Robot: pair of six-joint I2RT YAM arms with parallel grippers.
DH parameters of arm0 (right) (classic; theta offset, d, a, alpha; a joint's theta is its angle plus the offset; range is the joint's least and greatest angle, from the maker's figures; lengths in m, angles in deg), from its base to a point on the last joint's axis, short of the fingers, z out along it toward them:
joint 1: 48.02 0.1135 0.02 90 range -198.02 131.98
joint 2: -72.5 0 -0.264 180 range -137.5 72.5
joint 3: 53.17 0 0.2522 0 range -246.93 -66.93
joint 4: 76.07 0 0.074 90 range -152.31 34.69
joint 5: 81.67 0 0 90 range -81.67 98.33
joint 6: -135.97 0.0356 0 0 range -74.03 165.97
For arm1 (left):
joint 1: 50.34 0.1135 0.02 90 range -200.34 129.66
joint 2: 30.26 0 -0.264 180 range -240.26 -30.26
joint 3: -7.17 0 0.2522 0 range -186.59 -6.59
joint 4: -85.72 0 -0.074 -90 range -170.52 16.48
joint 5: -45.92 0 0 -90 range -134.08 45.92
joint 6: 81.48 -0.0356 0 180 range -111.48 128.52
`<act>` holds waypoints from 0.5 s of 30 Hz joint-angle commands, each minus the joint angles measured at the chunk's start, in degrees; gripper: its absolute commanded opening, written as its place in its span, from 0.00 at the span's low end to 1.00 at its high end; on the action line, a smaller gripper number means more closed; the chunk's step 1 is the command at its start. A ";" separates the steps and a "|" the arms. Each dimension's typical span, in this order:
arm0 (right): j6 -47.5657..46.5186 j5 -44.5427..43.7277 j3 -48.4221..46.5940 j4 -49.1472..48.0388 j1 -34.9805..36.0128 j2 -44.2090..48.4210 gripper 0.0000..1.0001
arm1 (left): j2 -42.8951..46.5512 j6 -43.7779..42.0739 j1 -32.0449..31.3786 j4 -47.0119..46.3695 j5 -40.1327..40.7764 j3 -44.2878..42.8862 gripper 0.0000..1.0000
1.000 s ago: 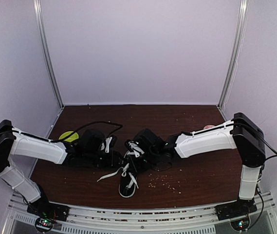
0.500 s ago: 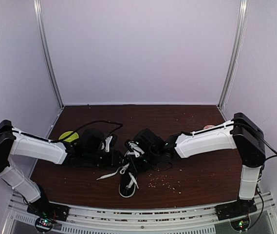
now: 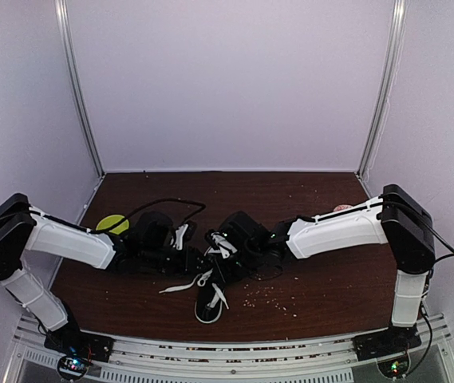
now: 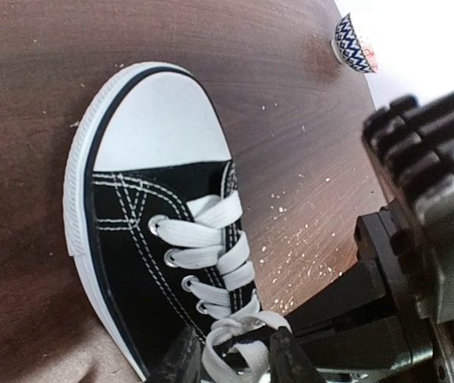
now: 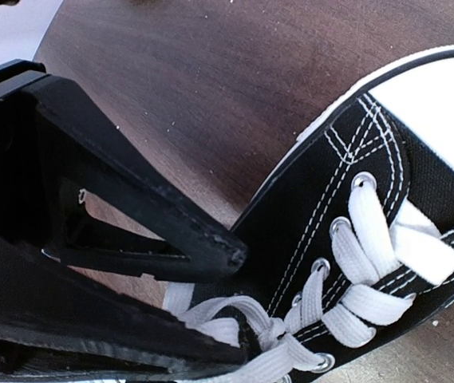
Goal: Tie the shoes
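The black sneaker [image 3: 208, 301] lies at the table's front middle, white toe cap towards the near edge. In the left wrist view the shoe [image 4: 131, 263] shows its white laces [image 4: 211, 239] and toe cap. My left gripper [image 4: 234, 357] is open, its fingertips [image 4: 180, 361] straddling a lace loop at the knot. My right gripper [image 5: 237, 307] is open over the shoe [image 5: 370, 183] from the other side, a loop of lace [image 5: 223, 315] lying between its jaws. In the top view both grippers, left [image 3: 193, 258] and right [image 3: 220, 257], meet above the shoe's tongue. A loose lace end [image 3: 177, 285] trails left.
A yellow-green round object [image 3: 113, 223] lies at the left behind my left arm. A small cup with a blue zigzag pattern [image 4: 353, 36] stands at the far right [image 3: 342, 209]. Pale crumbs [image 3: 270, 297] are scattered right of the shoe. White walls enclose the table.
My left arm has shifted a little to the right, towards the shoe. The right arm and the shoe have hardly moved.
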 commanded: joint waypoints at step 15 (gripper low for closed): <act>-0.13 -1.32 0.24 1.02 -0.54 -0.99 0.00 | -2.70 1.30 0.00 -6.08 -4.57 0.20 0.00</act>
